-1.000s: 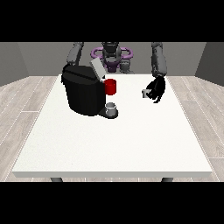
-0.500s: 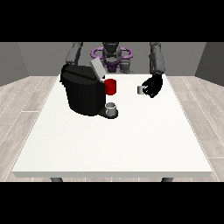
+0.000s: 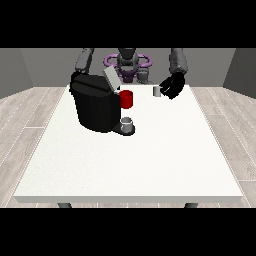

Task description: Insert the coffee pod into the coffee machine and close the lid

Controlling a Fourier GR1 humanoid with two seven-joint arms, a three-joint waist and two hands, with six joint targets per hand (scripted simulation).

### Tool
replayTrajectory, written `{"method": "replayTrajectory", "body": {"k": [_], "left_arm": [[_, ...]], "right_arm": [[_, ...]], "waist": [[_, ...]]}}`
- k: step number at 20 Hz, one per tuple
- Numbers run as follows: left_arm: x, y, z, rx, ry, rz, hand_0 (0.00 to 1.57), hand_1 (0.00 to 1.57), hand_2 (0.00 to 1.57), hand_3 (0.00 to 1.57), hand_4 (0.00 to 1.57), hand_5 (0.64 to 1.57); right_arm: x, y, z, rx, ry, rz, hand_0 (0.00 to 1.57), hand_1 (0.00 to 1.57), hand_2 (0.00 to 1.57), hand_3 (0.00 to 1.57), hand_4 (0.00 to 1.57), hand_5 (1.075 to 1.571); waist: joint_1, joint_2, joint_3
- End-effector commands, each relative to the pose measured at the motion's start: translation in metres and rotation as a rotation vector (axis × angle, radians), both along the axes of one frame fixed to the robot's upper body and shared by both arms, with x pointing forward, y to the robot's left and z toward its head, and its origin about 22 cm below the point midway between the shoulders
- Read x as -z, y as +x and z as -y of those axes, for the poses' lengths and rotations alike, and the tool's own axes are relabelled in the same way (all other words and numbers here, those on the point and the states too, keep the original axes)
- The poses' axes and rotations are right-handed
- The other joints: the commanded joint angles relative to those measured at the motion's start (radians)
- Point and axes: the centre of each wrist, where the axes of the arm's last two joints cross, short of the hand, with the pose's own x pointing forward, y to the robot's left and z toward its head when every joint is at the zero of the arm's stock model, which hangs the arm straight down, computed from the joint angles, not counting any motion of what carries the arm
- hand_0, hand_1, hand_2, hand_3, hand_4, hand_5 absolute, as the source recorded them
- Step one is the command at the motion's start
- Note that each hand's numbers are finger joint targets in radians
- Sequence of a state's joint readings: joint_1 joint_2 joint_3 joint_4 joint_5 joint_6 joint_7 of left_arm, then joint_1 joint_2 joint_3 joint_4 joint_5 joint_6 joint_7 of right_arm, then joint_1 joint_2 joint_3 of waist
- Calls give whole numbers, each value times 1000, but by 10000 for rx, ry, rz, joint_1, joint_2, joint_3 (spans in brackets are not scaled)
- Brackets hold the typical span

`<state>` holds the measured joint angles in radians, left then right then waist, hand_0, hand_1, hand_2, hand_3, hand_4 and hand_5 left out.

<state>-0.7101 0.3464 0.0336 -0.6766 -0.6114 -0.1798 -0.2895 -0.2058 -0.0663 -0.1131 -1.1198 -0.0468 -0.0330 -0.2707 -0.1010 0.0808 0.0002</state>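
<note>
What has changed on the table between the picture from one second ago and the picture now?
The black hand at the view's right has risen and moved toward the black coffee machine, carrying the small grey coffee pod it holds up off the table. The machine, its raised grey lid, the red pod holder and the grey cup under the spout stayed in place.

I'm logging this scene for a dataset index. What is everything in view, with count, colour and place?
table: one, white, fills the middle of the view
coffee machine: one, black, on the table's far side at the view's left, grey lid raised
cup: one, grey, on the machine's base
pod holder: one, red, on the machine under the raised lid
coffee pod: one, pale grey, held by the hand at the view's right
hand at the view's right: one, black, raised beside the machine
robot body: grey and purple, behind the table
</note>
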Motion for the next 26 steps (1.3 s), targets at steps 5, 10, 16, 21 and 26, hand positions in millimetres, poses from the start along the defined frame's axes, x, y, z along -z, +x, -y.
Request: {"method": "replayTrajectory", "body": {"k": [5, 10, 16, 21, 26], "left_arm": [[-10, 7, 47, 398, -755, -417, 1385, 1385, 1417, 1373, 592, 1571], [-29, 12, 72, 560, -496, -433, 1461, 1461, 1471, 1425, 629, 1571], [-50, 20, 89, 229, -1335, -216, 1367, 1367, 1414, 1367, 654, 1571], [-117, 40, 83, 10, -1173, 1195, 1500, 1500, 1467, 1248, 622, 1571], [-129, 46, 69, -471, -1707, 916, 1360, 1360, 1424, 1357, 614, 1571]], "right_arm": [[13, -10, 25, 369, 43, -518, 0, 0, 0, 0, 317, 1571], [18, -19, 30, 123, -27, -557, 0, 0, 0, 0, 232, 1571], [1, -6, 39, 102, 177, -558, 0, 0, 0, 0, 192, 1571], [-7, 14, 26, -93, 154, 834, 0, 0, 0, 0, 232, 1571], [-20, 16, 27, -1243, -98, 804, 0, 0, 0, 0, 136, 1571]], "waist": [[163, -654, 1], [23, -881, 1], [-181, -804, -1], [-457, 540, 1], [-997, 676, -2]]}}
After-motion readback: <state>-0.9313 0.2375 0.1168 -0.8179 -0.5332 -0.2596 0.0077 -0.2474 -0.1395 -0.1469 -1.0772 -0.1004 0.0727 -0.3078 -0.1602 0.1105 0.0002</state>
